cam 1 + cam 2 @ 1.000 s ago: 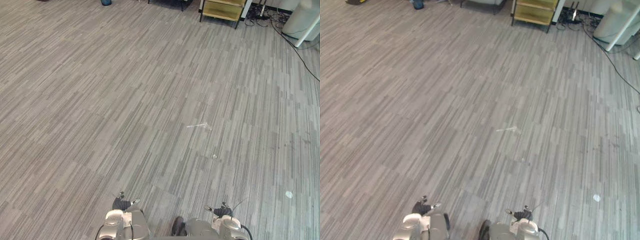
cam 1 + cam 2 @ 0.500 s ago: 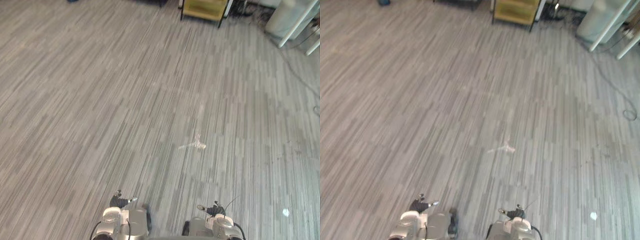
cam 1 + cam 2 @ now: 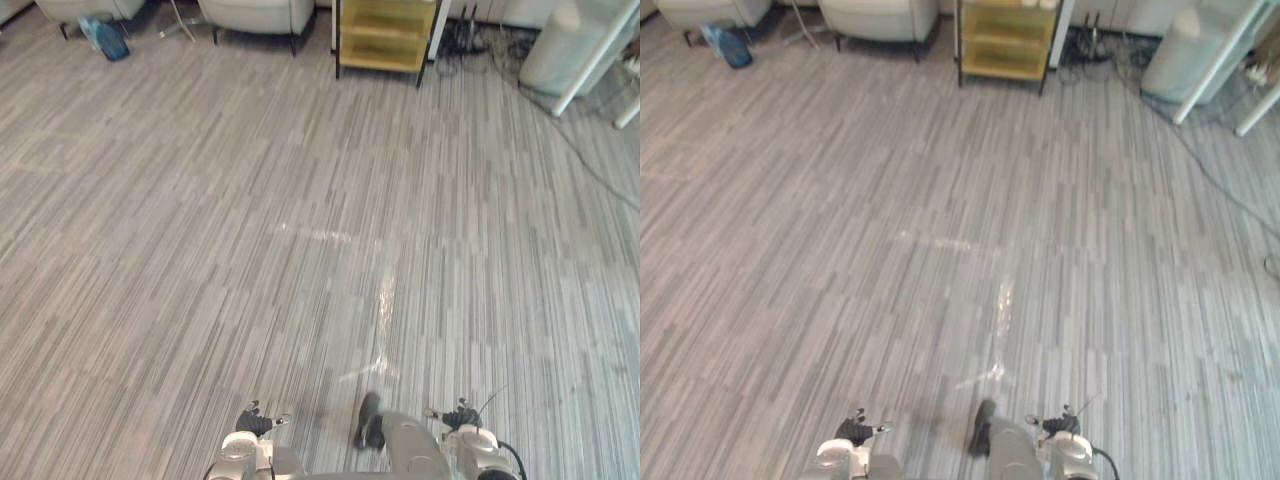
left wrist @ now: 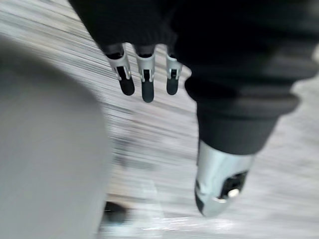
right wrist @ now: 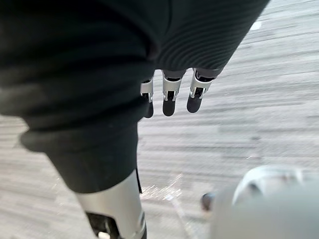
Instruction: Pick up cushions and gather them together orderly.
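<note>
Fingers (image 4: 146, 85) hang relaxed on left hand (image 4: 144, 25), right hand (image 5: 174, 40).

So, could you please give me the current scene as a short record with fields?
left hand: open, fingers straight, holding nothing
right hand: open, fingers straight, holding nothing
floor: grey striped carpet, bare ahead of the robot
far edge: yellow shelf unit, pale armchairs, blue object
beside the shelf unit: cables
</note>
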